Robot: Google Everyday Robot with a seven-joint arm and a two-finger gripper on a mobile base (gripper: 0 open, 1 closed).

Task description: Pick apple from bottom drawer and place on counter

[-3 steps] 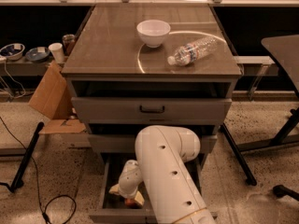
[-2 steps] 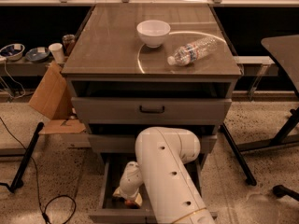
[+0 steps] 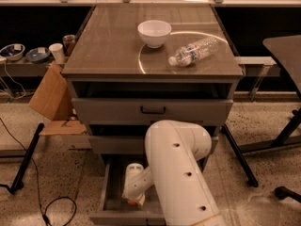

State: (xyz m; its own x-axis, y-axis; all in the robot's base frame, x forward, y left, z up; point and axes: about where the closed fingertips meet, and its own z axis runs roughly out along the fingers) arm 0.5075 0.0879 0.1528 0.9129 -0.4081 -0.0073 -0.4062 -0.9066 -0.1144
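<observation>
Reaching item, nearest: white arm (image 3: 181, 173), angled down from the lower right into the cabinet.
- Gripper (image 3: 134, 197) — low inside the bottom drawer (image 3: 105, 194), which stands pulled open. The claw is partly open and closing.
- Apple (image 3: 137, 202) — a sliver of orange-red at the gripper's tip, on the drawer floor near the front wall. Contact or mere closeness: cannot tell.
- Middle drawer (image 3: 117, 144) and top drawer (image 3: 150, 110) — both sit behind the lift path.
- Counter (image 3: 106, 51) — bears a white bowl (image 3: 154, 33) and a plastic bottle (image 3: 194, 51) lying on its side. The left front part is bare.

Handling note, as judgement: centre the claw on the fruit and grip it at its widest girth, then rise straight up — a straight lift clears the drawer fronts above. Aim for the bare left front of the counter.
</observation>
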